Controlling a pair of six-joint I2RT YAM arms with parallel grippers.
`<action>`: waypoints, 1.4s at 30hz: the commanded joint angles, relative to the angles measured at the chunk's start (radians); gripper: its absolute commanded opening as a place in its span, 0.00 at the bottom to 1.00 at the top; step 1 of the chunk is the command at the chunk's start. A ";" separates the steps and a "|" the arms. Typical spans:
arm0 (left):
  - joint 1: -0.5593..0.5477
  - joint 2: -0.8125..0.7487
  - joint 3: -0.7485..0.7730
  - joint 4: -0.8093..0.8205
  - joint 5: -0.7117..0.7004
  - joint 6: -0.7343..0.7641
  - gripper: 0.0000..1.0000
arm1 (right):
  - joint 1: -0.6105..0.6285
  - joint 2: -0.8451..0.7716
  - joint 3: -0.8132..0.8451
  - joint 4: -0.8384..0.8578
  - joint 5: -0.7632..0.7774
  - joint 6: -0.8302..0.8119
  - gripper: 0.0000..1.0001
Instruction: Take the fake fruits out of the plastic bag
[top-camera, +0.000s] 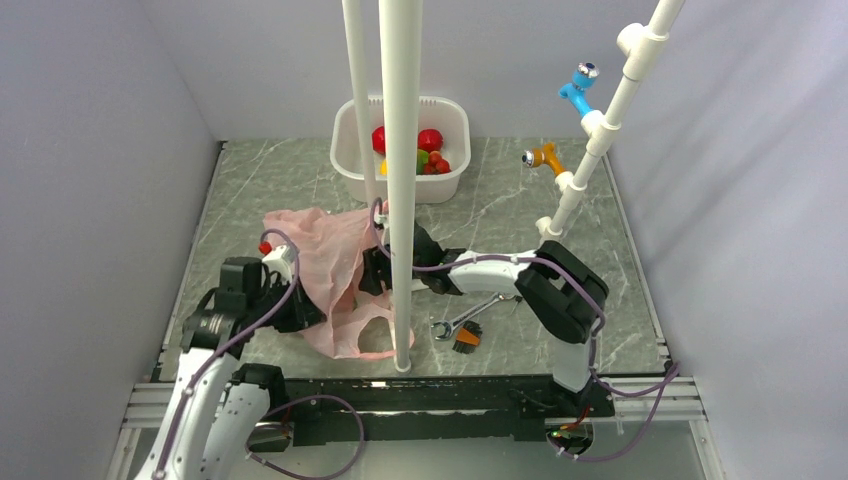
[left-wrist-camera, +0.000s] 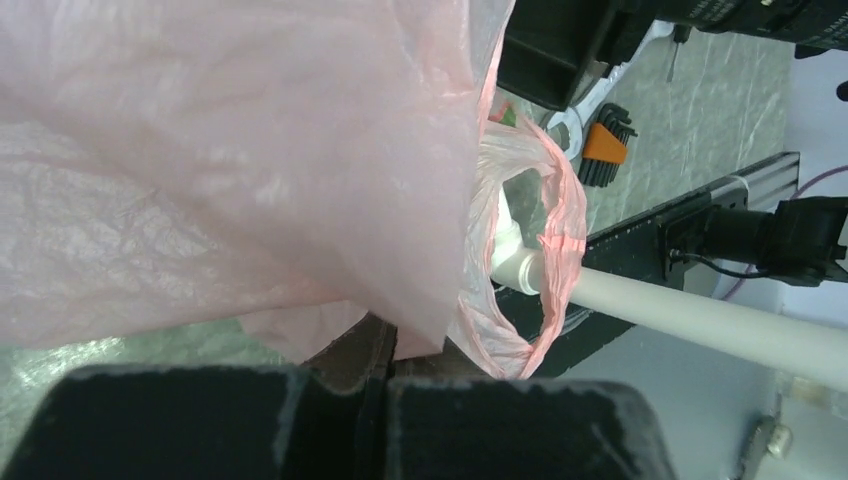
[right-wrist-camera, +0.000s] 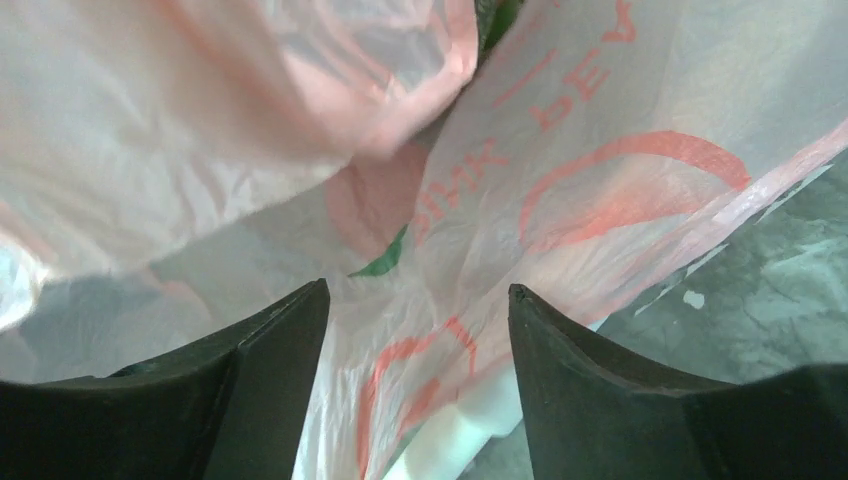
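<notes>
Marbled grey table, plain walls. Left gripper clamps the plastic bag at its front left side; right gripper gapes against it

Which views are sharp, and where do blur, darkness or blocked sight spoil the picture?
Top external: evenly lit and sharp, though a white pole crosses the plastic bag at its edge. Left wrist: the bag looks soft, too near the lens. Right wrist: the right gripper is a dark silhouette against the bag.
</notes>
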 joint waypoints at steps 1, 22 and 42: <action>0.000 -0.098 0.060 -0.070 -0.116 -0.034 0.00 | 0.000 -0.131 -0.030 0.079 -0.086 -0.052 0.72; 0.018 -0.272 0.041 -0.069 -0.266 -0.116 0.11 | 0.070 0.144 0.322 0.171 0.088 -0.209 0.90; 0.109 -0.179 0.038 -0.081 -0.270 -0.116 0.12 | 0.130 0.399 0.610 0.070 0.091 -0.460 0.99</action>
